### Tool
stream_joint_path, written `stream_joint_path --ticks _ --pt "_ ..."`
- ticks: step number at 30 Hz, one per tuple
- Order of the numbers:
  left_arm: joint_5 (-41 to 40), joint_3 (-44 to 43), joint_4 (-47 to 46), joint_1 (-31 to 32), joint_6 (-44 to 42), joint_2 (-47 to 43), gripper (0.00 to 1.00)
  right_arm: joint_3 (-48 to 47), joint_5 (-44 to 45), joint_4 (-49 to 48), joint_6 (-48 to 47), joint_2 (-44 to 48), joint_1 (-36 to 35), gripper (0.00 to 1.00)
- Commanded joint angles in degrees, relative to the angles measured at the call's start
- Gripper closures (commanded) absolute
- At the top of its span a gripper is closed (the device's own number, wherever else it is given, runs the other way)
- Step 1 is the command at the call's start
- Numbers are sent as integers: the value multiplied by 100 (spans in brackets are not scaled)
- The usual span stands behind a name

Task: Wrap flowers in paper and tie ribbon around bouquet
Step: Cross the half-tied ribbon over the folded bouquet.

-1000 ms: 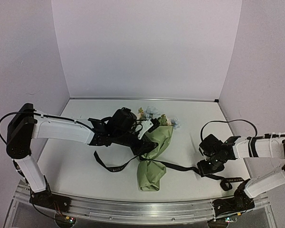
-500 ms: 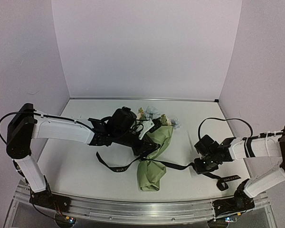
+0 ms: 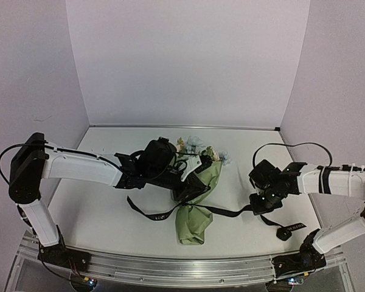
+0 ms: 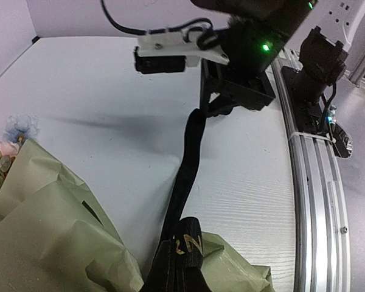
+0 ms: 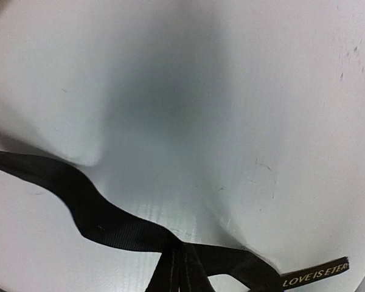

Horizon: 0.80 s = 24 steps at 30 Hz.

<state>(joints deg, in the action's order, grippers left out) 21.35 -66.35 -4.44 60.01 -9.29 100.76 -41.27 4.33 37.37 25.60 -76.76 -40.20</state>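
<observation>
1. Top external view: a cone-shaped bouquet [image 3: 208, 177] lies on the white table [image 3: 109, 225] between the two arms.
   - Its wrapping of creased olive-green paper [image 3: 192, 224] holds the flowers [image 3: 194, 145], small pastel pink, cream and blue blooms that spill out of the wide far end. The narrow end points toward the arm bases.
   - A long narrow black satin ribbon [image 3: 225, 211] crosses the cone at its waist. One part loops out to the left on the table. The other runs right to the right gripper [image 3: 257, 208] and then trails to a loose end near the right arm's base.
   - The left gripper [image 3: 184, 193] sits on the waist of the cone, fingers closed on the ribbon there.
   - The right gripper is well apart from the cone, fingers closed on the ribbon.
2. Left wrist view: this camera shows the grip from close by.
   - The ribbon [image 4: 185, 176] is bunched and folded at the bottom edge over the green paper [image 4: 55, 225]. From there it rises in a straight band to the right gripper [image 4: 214, 108], which pinches it just above the table.
   - A pale blue bloom [image 4: 21, 128] peeks past the paper's left edge.
   - An aluminium rail [image 4: 313, 201] lines the table edge on the right.
3. Right wrist view: no paper or blooms appear here.
   - The ribbon [image 5: 103, 219] comes in from the left and gathers into folds at the bottom centre, where this gripper's fingers clamp it.
   - Its free end lies flat at the lower right, printed "LOVE IS ETER" in pale letters.
</observation>
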Motion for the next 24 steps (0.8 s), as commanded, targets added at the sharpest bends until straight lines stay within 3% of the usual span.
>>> stream_joint_path --ticks 1,12,24 --pt "112 -31 -459 173 -698 182 100 -847 -272 677 -202 106 63 100" --pt "-151 -629 -420 523 -1815 1016 100 -2838 -1621 1480 80 -646 443 100" --pt "-904 -1218 -804 527 -1724 1782 100 -3760 -2223 1612 540 -929 394 100"
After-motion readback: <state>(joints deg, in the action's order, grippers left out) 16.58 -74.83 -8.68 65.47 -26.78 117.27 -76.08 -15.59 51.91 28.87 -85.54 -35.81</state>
